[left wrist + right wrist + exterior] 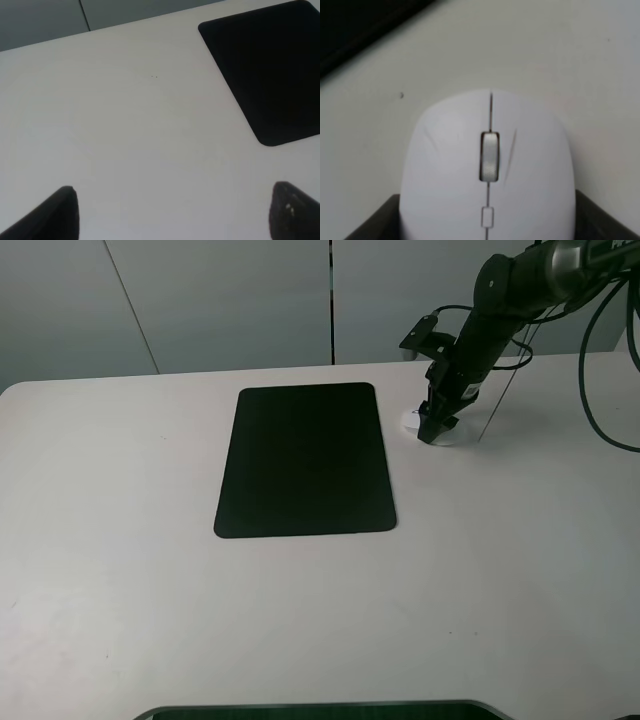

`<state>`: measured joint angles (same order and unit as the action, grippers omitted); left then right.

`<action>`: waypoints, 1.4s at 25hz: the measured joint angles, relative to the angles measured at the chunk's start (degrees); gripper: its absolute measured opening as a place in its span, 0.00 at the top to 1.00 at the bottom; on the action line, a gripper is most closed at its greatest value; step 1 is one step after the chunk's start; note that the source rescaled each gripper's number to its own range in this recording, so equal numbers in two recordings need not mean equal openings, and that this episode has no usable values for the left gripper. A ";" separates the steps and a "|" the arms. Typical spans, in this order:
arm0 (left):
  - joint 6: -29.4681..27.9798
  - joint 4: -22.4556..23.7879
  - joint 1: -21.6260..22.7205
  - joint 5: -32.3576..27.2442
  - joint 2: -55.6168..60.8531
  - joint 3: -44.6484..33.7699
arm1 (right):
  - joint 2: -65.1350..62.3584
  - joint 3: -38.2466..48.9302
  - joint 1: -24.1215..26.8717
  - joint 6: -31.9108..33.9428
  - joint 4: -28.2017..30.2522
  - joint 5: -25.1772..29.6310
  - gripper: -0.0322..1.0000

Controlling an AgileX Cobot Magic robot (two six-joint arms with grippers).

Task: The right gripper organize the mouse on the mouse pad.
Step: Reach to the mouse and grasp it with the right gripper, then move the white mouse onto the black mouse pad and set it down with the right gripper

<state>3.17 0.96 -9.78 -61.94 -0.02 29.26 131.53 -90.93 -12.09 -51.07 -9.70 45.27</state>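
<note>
The white mouse (448, 428) lies on the white table (120, 540), just right of the mouse pad's far right corner and off the pad. The black mouse pad (305, 460) lies flat at the table's middle. My right gripper (437, 430) reaches down onto the mouse. In the right wrist view the mouse (489, 175), scroll wheel up, fills the space between the two dark fingers (370, 222), which press against its sides. A corner of the pad (355, 25) shows beyond it. My left gripper (172, 215) is open and empty over bare table, with the pad (270, 70) ahead of it.
The right arm (505, 300) and its black cables (595, 390) hang over the table's far right corner. A dark rounded edge (320, 710) shows at the table's near side. A grey panelled wall (200, 300) stands behind the table.
</note>
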 joint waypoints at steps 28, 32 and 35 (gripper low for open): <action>0.00 0.00 0.00 0.00 0.00 0.00 | -8.79 0.00 -6.90 42.86 6.08 9.48 0.94; 0.00 0.00 0.00 0.00 0.00 0.00 | -8.92 0.00 -12.16 53.38 7.03 11.22 0.94; 0.00 0.00 0.00 0.00 0.00 0.00 | -8.92 0.00 -16.04 60.69 7.58 11.54 0.94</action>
<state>3.17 0.96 -9.78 -61.94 -0.02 29.26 122.61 -90.93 -28.12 9.62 -2.11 56.80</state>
